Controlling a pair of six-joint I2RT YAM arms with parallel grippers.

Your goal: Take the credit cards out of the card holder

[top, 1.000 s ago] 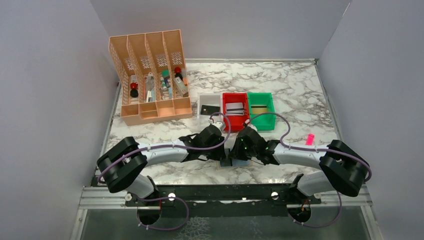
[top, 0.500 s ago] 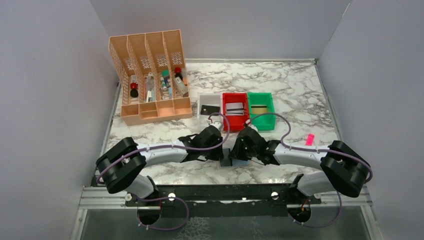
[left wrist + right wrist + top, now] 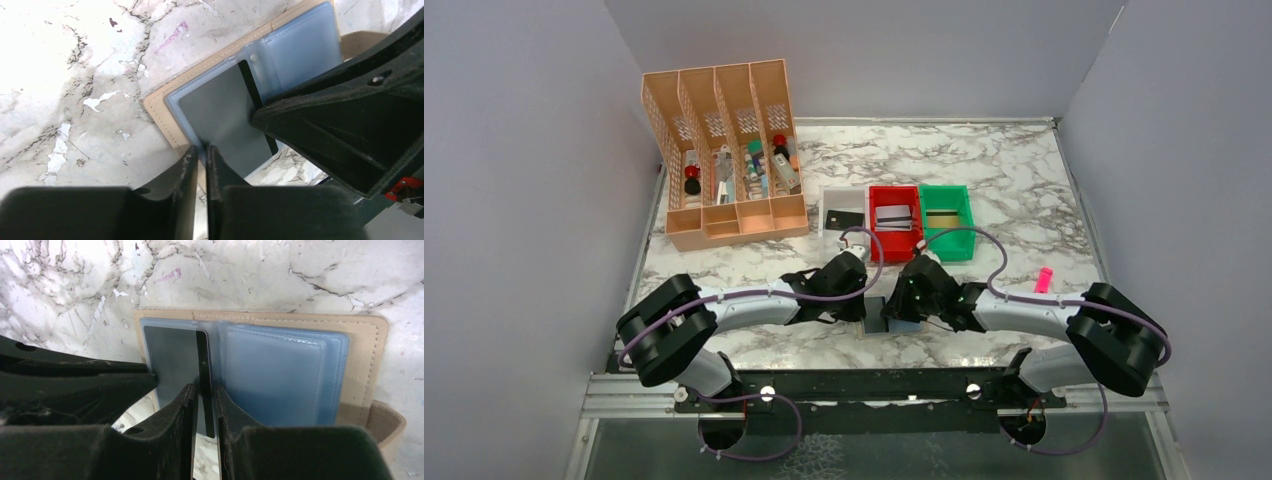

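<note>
- Fingers (image 3: 186,412) of the right gripper (image 3: 202,402): slightly parted at the dark-striped edge of a grey card (image 3: 172,352).
- Fingers of the left gripper (image 3: 201,155): drawn close, clamped on the near left edge of the card holder (image 3: 280,375), just beside the right gripper.
- Grey card: sat at the holder's left panel, striped edge toward the fold; whether it was fully inside the sleeve could not be told.
- Card holder: lay open and flat on the marble table (image 3: 1024,170), near the front edge, between the two arms; tan border showed around both blue-grey panels.
- Bins, farther back, side by side: white bin (image 3: 856,200) with a black card (image 3: 844,217), red bin (image 3: 894,190) with a silver card (image 3: 892,214), green bin (image 3: 946,189) with a gold-striped card (image 3: 941,219).
- Pink marker (image 3: 1044,278): on the table to the right, well apart from the holder.
- Orange organizer (image 3: 724,150): back left, small items in its slots.
</note>
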